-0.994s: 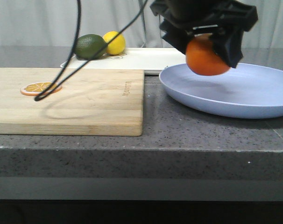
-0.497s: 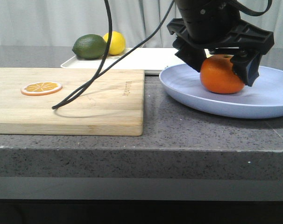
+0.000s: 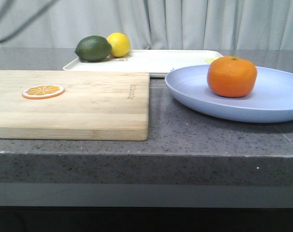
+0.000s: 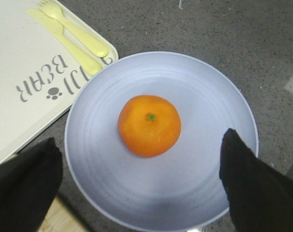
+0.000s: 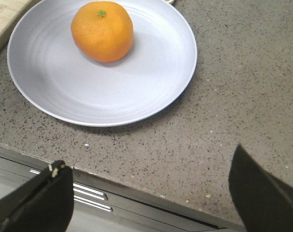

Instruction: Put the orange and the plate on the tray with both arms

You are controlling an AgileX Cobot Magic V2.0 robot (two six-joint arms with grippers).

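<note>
The orange sits upright on the lavender-blue plate on the right of the counter. It also shows in the left wrist view and the right wrist view. The cream tray lies behind the plate, apart from it. My left gripper is open and empty, high above the plate, its fingers either side of it. My right gripper is open and empty above the counter's front edge, near the plate. Neither gripper shows in the front view.
A wooden cutting board with a flat orange slice lies on the left. A green avocado and a yellow lemon sit on the tray's far left. A yellow fork and knife lie on the tray.
The left gripper lowered the orange onto the plate, opened, and rose out of the front view. The orange now rests free on the plate.
</note>
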